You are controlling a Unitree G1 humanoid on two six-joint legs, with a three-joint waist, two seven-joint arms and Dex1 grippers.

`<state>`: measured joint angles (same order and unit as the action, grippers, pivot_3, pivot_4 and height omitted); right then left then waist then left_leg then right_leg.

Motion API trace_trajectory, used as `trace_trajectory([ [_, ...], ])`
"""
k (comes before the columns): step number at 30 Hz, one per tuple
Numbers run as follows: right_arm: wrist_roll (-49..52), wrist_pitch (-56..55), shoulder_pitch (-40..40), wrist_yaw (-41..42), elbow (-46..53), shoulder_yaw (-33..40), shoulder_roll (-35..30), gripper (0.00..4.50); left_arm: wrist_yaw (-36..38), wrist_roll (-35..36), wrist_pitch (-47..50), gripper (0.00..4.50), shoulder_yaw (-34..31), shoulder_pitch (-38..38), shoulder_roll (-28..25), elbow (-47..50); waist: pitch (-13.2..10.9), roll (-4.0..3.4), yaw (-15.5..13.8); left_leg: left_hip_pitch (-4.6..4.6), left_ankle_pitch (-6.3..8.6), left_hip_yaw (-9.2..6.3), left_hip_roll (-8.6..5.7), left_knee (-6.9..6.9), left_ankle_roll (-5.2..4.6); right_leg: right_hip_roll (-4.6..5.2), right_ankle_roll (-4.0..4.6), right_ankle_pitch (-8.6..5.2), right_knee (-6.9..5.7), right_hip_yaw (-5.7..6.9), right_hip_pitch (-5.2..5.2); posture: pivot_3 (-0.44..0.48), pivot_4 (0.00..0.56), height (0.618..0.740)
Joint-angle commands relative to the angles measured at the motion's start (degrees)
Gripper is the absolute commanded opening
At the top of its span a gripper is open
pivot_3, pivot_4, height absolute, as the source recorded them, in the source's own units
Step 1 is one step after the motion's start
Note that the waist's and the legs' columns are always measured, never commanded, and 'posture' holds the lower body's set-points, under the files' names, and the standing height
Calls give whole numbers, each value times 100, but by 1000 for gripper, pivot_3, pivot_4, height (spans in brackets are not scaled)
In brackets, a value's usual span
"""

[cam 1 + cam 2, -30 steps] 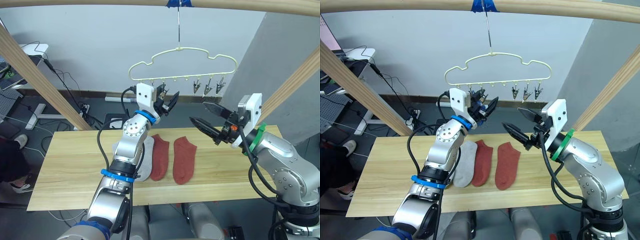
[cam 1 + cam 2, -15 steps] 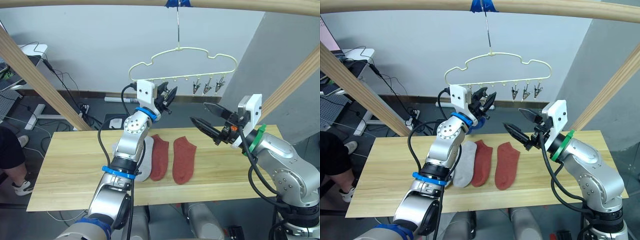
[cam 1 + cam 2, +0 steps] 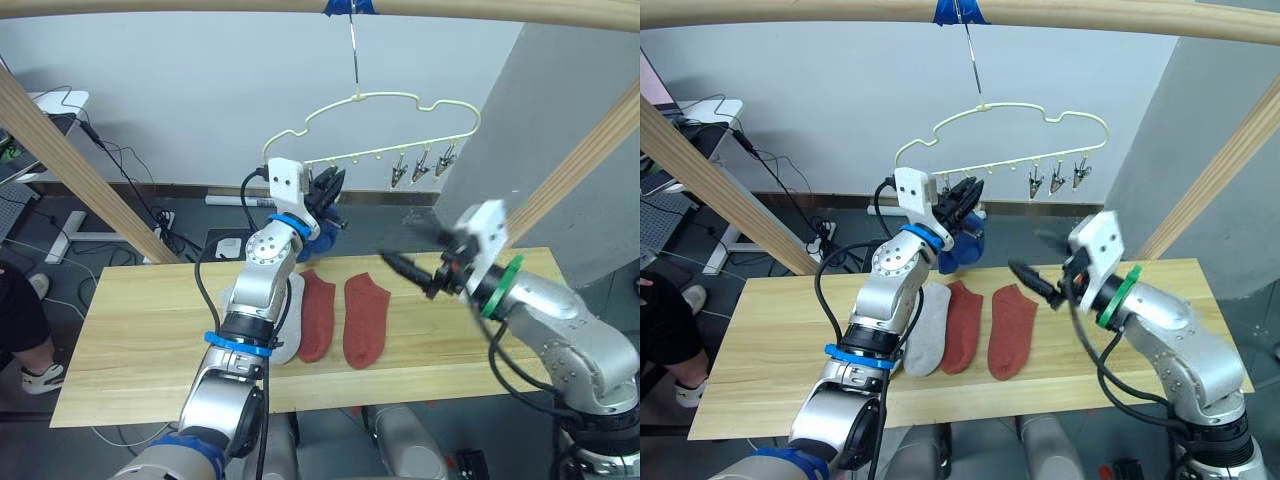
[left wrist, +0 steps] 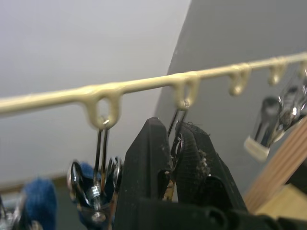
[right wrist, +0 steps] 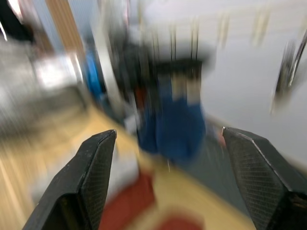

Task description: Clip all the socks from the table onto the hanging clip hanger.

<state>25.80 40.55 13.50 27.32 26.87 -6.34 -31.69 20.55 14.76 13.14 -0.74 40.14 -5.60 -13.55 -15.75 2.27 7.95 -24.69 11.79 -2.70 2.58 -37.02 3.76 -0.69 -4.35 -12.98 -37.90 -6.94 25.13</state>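
Grey wall and pale wooden poles (image 3: 70,140) frame the scene, with the long plank counter (image 3: 130,340) below. Hung from the top pole at twelve o'clock, the clip hanger (image 3: 390,110) tilts, its bar rising toward two o'clock, probably because the left gripper (image 4: 172,153) is pressing at one metal clip (image 4: 178,122) there: its fingers stand narrow, pinched around that clip, seemingly to squeeze it open. Blue socks (image 3: 960,245) hang from the bar just beside it; I cannot count them. Three free clips (image 3: 422,168) dangle at the bar's two o'clock end. The right gripper (image 3: 1035,270) moves at three o'clock over the counter, fingers spread wide and empty. Four socks lie side by side at centre: two grey socks (image 3: 925,335) and two rust red socks (image 3: 985,330).
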Motion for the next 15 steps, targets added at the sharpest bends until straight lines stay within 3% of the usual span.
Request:
trace_trajectory([
  [1,-759,-500,65,18,-1018,-583,134,3710,145,882,1509,186,-319,-24,-179,898,-1,-1,7,0,0,1,0,1,0,0,1,0,-5,-2,4,-183,231,740],
  [5,-1293,-990,428,110,-2068,-1003,517,3710,258,1379,2631,186,-508,-74,-557,1315,0,-1,127,10,-2,4,2,0,-3,-5,0,0,-18,-9,6,-183,231,740],
  [15,-2337,-1894,996,98,-4616,-1422,1331,3710,274,2032,3659,186,-835,-226,-951,1839,4,-5,142,24,-6,-5,2,3,-7,-4,2,0,-17,0,-13,-129,217,740],
])
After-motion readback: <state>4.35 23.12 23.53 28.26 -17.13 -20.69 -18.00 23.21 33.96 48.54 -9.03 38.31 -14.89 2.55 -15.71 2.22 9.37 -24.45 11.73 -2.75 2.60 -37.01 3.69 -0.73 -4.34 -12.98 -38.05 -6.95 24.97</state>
